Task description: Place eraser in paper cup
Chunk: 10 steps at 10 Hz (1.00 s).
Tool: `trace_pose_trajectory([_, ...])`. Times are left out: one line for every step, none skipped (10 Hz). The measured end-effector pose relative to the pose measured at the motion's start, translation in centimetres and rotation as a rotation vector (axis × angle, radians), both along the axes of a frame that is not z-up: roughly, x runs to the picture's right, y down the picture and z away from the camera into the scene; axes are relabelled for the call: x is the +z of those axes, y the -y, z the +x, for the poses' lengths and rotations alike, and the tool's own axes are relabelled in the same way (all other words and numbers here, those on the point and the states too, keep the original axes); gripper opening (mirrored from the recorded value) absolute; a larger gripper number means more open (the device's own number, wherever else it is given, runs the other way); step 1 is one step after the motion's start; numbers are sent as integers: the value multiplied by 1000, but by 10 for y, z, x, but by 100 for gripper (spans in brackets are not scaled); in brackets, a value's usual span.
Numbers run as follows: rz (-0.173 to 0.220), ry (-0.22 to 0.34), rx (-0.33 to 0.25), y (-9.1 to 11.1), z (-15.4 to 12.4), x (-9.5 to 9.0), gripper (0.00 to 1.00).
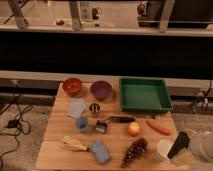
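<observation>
Clearly the robot is in the delivery stage: the gripper (186, 156), entering from the lower right corner of the camera view, has its fingers clamped on the eraser (179, 144), a slim black bar that tilts up and rightward out of the grip. The bar's lower end hangs just beside the paper cup (163, 148), at about three o'clock from its white rim, and seems to be above rim height, though the view does not settle whether it overlaps the opening. The cup stands near the right front corner of the wooden table (57, 129), with a bunch of grapes (134, 151) at its nine o'clock and an apple (133, 129) at roughly ten o'clock. A carrot (159, 127) lies at the cup's twelve o'clock, and the green tray (144, 94) sits farther back in the same direction. Judging by this, the pick is done and the release is not. The next move calls for a short shift toward nine o'clock so the bar centres over the mouth, then a lowering, ideally with the bar turned more upright so its length enters instead of bridging the rim. The light cup could tip if the bar strikes its wall, so the approach should be gentle before the fingers part.
</observation>
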State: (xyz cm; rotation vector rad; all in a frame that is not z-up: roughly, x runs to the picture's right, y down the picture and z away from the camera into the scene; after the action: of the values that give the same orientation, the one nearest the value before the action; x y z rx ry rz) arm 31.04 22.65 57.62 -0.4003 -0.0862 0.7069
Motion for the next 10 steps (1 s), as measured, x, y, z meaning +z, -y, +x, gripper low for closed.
trace_pose_trajectory([-7,4,0,-1,-3,1,0])
trace_pose_trajectory([-17,6,-1,-3,-6,5,0])
trace_pose_trajectory([-25,6,-4,-5,-7,9,0])
trace_pose_trajectory([-33,3,-6,-7,-6,12,0])
trace_pose_trajectory([-47,-1,-9,-11,-5,18,0])
trace_pose_trajectory([-53,-3,-10,-13,-4,20,0])
trace_pose_trajectory([-61,-6,-12,-16,-3,23,0])
trace_pose_trajectory([-70,-6,-18,-20,-2,25,0])
trace_pose_trajectory([-76,-8,-24,-24,-2,26,0])
trace_pose_trajectory([-85,-6,-32,-29,-3,27,0])
